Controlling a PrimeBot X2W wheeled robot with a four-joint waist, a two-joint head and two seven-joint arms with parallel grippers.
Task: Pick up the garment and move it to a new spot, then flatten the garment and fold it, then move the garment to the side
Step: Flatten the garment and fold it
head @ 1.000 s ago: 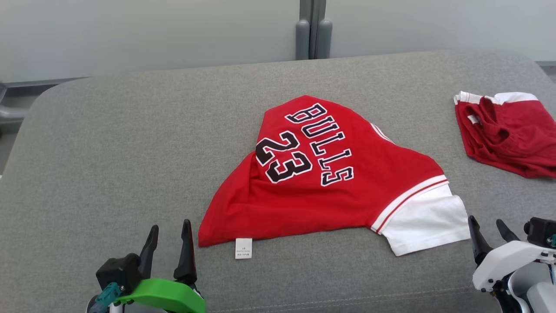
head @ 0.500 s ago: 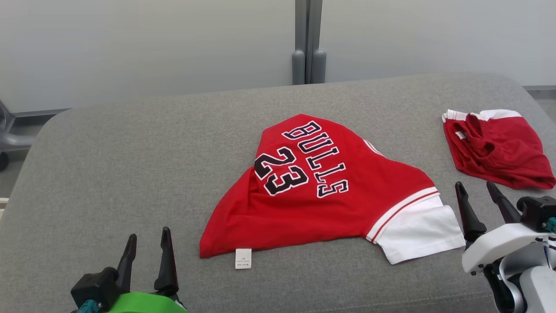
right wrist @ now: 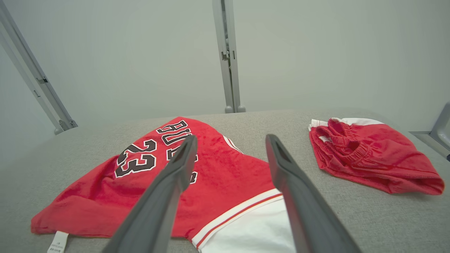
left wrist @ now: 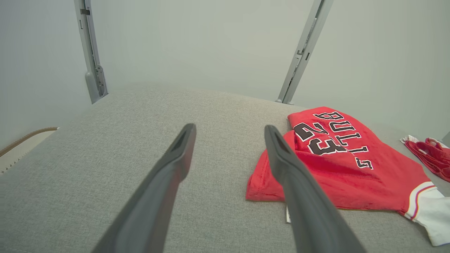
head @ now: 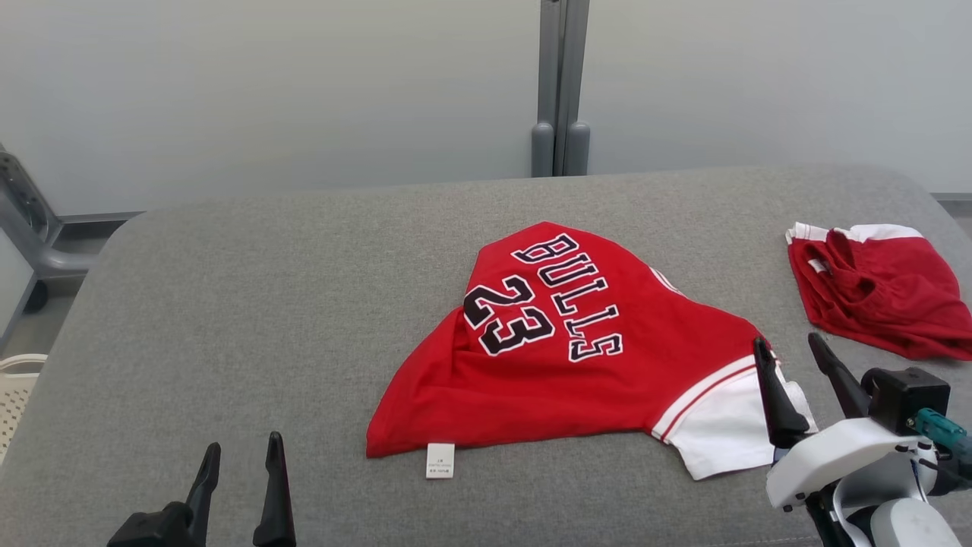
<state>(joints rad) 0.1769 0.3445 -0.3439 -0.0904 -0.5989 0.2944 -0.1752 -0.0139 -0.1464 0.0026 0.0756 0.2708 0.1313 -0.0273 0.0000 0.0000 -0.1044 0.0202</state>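
The garment (head: 577, 380) is a red jersey with "BULLS 23" lettering and a white hem, lying rumpled in the middle of the grey cushion (head: 266, 304). It also appears in the left wrist view as the garment (left wrist: 351, 175) and in the right wrist view as the garment (right wrist: 225, 175). My right gripper (head: 787, 340) is open, its left finger over the white hem's right edge; my right gripper (right wrist: 231, 137) points across the hem. My left gripper (head: 243, 444) is open near the front edge, left of the jersey's label corner, and my left gripper (left wrist: 229, 127) holds nothing.
A second red garment (head: 873, 304) with white trim lies bunched at the cushion's far right. Grey posts (head: 560, 91) stand behind the cushion against the pale wall. A white basket (head: 15, 380) sits off the left edge.
The head camera has tilted up, shifting the whole picture down. My right gripper has risen and moved left over the white hem's edge. My left gripper has drawn back toward the front edge.
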